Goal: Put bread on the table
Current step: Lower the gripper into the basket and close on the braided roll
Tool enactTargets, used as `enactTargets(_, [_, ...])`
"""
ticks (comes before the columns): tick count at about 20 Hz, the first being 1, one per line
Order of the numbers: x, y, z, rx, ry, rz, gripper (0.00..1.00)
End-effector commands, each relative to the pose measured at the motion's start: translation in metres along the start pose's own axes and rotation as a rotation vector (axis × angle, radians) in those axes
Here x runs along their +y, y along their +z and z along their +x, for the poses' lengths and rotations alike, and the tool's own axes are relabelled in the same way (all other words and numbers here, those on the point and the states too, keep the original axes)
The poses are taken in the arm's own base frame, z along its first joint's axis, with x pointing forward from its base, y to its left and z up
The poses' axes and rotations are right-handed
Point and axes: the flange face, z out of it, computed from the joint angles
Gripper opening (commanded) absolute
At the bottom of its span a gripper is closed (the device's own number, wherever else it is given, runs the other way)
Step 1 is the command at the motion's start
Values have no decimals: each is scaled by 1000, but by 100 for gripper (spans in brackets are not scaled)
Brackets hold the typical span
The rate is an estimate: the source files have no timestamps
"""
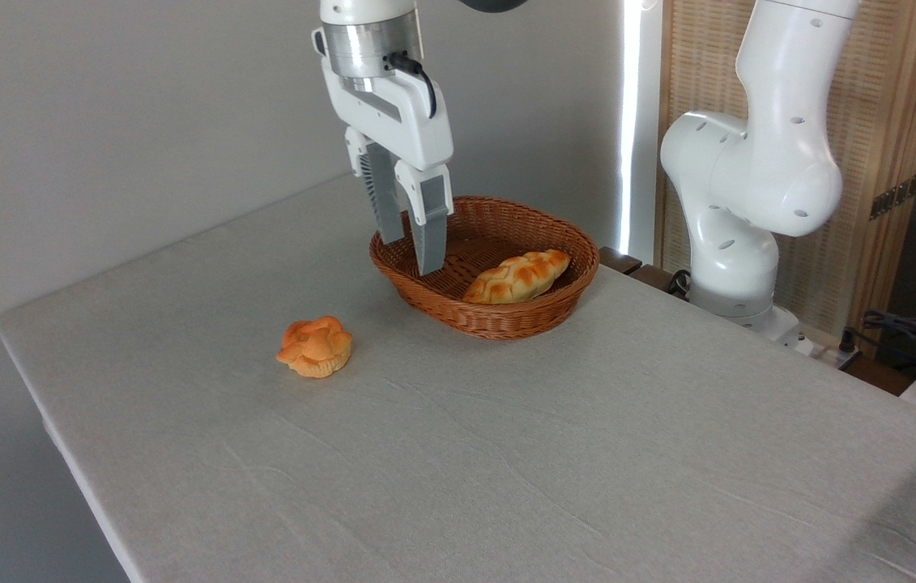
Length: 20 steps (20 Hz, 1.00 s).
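One braided, golden-yellow bread (517, 276) with orange-brown patches is seen in one basket (506, 320), one bun (315, 346) on the surface (506, 453), the jaws held released, empty.
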Motion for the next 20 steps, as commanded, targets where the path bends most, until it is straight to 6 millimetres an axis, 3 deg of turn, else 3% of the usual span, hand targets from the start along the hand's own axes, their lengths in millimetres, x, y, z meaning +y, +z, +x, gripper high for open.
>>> enactTargets(1, [23, 9, -26, 51, 60, -42, 100])
enactTargets(4, [31, 13, -28, 37, 76, -56, 100])
enactTargets(11, [63, 46, -28, -28, 116, -99, 100])
enactTargets(15, [69, 56, -28, -39, 69, -126, 100])
enactTargets(20, [83, 71, -54, -29, 66, -128, 100])
